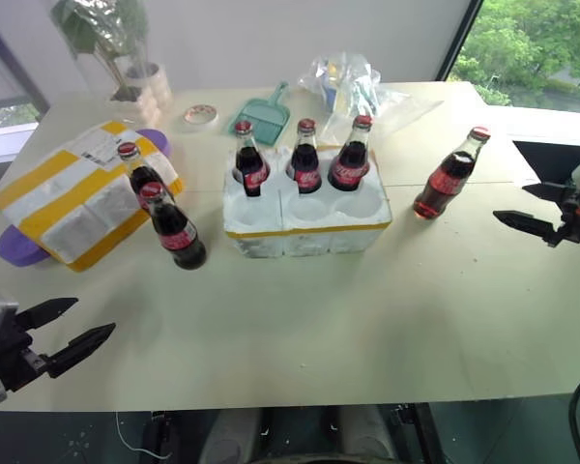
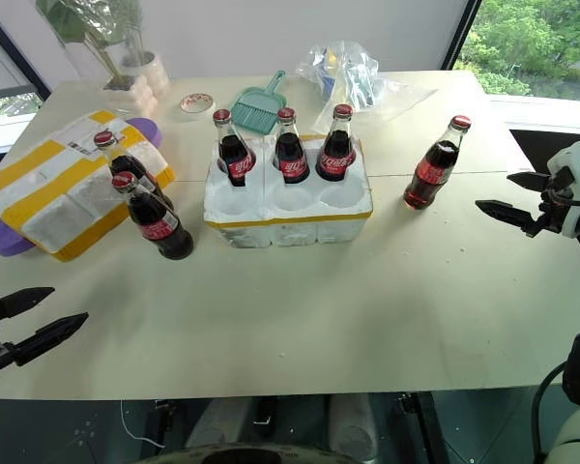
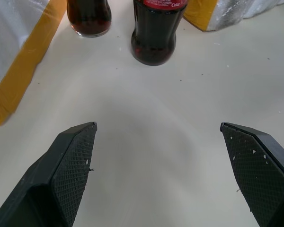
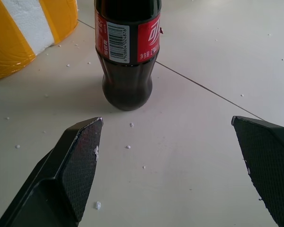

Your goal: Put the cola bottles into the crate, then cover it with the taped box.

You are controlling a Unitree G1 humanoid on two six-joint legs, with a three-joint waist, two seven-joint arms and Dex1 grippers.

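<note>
The white crate [image 1: 307, 230] with its yellow band sits mid-table. Three cola bottles [image 1: 304, 159] stand in its back row of wells, and the front wells are empty. Two more bottles [image 1: 177, 230] stand on the table left of the crate, beside the taped box [image 1: 72, 198]. Another bottle [image 1: 449, 176] stands alone to the right of the crate. My left gripper [image 1: 94, 316] is open near the front left edge, pointing at the two loose bottles [image 3: 154, 33]. My right gripper [image 1: 510, 202] is open at the right, short of the lone bottle [image 4: 128, 52].
A purple board [image 1: 19, 246] lies under the taped box. Behind the crate are a teal dustpan [image 1: 263, 118], a crumpled plastic bag [image 1: 353, 85], a small round dish [image 1: 200, 114] and a potted plant [image 1: 126, 48]. The table's front edge [image 1: 300, 401] runs close to me.
</note>
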